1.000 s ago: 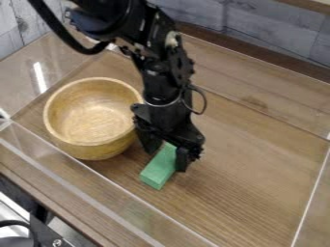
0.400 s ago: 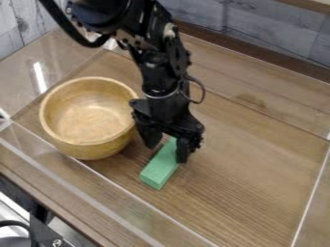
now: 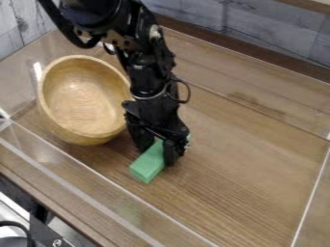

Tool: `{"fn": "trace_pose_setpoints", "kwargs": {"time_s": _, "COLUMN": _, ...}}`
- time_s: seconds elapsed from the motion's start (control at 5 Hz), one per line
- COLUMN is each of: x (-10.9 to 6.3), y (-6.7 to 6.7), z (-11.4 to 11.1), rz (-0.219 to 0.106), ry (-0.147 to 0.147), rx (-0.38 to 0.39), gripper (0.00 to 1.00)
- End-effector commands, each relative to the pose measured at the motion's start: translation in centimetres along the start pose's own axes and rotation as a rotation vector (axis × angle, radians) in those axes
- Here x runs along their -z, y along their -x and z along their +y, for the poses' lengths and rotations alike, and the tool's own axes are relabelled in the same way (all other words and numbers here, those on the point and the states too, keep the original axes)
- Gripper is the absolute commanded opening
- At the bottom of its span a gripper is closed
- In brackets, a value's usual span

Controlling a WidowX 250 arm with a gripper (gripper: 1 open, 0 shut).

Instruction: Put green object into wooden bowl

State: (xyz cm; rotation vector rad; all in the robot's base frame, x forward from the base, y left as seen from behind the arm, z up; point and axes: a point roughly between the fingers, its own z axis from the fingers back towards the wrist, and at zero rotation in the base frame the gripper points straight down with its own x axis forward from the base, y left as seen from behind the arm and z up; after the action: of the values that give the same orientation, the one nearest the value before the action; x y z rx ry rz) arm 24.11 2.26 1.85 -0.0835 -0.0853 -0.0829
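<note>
Bowl (image 3: 80, 96) now sits tipped up on its side, nudged as the gripper (image 3: 157, 151) slid toward it — jaws closed on the far end of the block (image 3: 147, 165), which lies on the table beside the bowl.

One black arm reaches in from the upper left of the view and bends down toward the middle of the bench — its links stacked nearly upright over the wrist. Cables loop along the upper links. The hand (image 3: 156, 148) points straight down, its two dark fingers (image 3: 172, 149) closed in, their tips low and close to the bench surface. The green block is clamped between the fingers — they are closed on it
</note>
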Motion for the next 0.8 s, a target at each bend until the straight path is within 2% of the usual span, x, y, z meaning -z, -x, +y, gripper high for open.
{"fn": "trace_pose_setpoints", "kwargs": {"time_s": 0.0, "x": -0.3, "y": -1.5, "z": 0.1, "rz": -0.012, "ry": 0.000, "rx": 0.002, "gripper": 1.00}}
{"fn": "trace_pose_setpoints", "kwargs": {"time_s": 0.2, "x": -0.3, "y": -2.5, "z": 0.0, "rz": -0.007, "ry": 0.002, "rx": 0.008, "gripper": 0.00}}
{"fn": "trace_pose_setpoints", "kwargs": {"time_s": 0.4, "x": -1.1, "y": -2.5, "z": 0.2, "rz": -0.011, "ry": 0.023, "rx": -0.004, "gripper": 1.00}}
{"fn": "trace_pose_setpoints", "kwargs": {"time_s": 0.6, "x": -1.4, "y": -2.2, "z": -0.1, "rz": -0.016, "ry": 0.043, "rx": -0.005, "gripper": 1.00}}
